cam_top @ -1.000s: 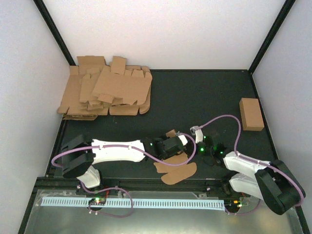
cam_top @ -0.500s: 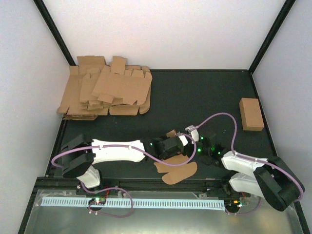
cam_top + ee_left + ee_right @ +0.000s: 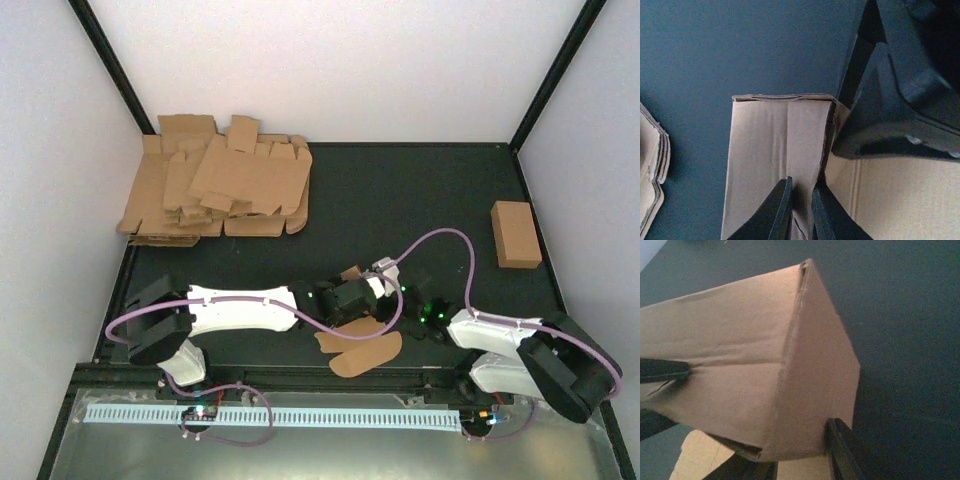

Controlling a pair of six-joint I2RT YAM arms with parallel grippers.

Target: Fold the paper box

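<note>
Dark table (image 3: 400,190) below: left pincer (image 3: 801,212) pinches a wall of the paper box (image 3: 740,365); right pincer (image 3: 795,457) straddles its end (grip unclear). Squeezing off-crease could crush it or wrench it free.

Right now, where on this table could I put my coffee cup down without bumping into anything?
The widest bare stretch of black mat lies mid-table, between the heap of flat cardboard blanks and the closed cardboard box. Avoid the near edge: the left arm, right arm, purple cables and the paper box crowd it.
</note>
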